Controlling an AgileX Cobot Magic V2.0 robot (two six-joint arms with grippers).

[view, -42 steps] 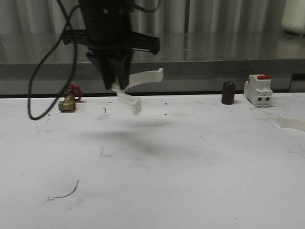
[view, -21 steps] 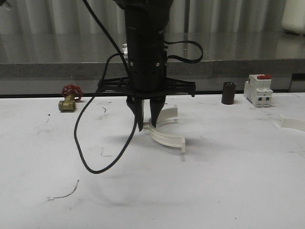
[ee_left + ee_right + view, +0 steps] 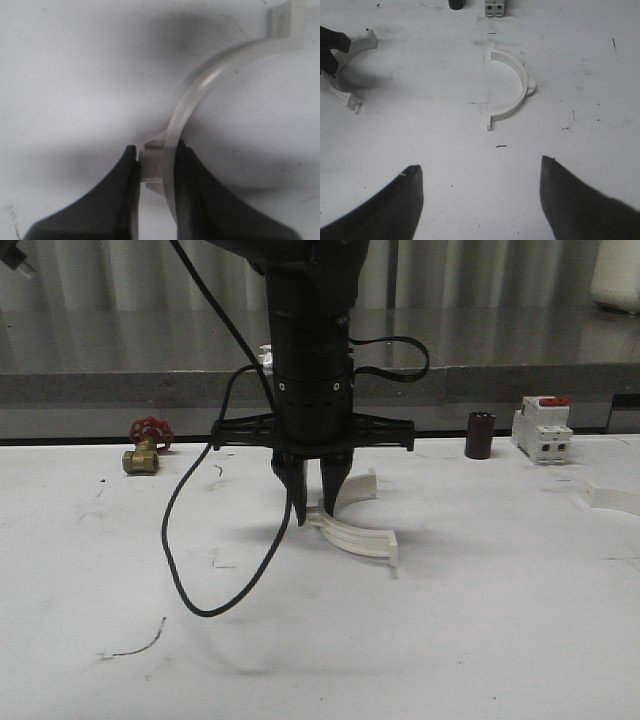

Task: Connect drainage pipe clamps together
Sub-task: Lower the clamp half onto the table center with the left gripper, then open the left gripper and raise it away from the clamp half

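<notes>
Left gripper (image 3: 312, 508) jaws pinching one clamp half (image 3: 352, 530), right gripper (image 3: 480, 200) jaws wide open, empty; other half (image 3: 512, 90) unjoined.

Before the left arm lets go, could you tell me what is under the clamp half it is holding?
The left gripper holds the clamp half low over bare white table; a shadow lies beneath. Whether it touches the table cannot be seen.

Open table (image 3: 480, 640) ahead of my right gripper (image 3: 480, 200), second clamp half (image 3: 512, 90) lying alone, breaker (image 3: 541, 429) and dark cylinder (image 3: 480, 435) well back along the far edge
</notes>
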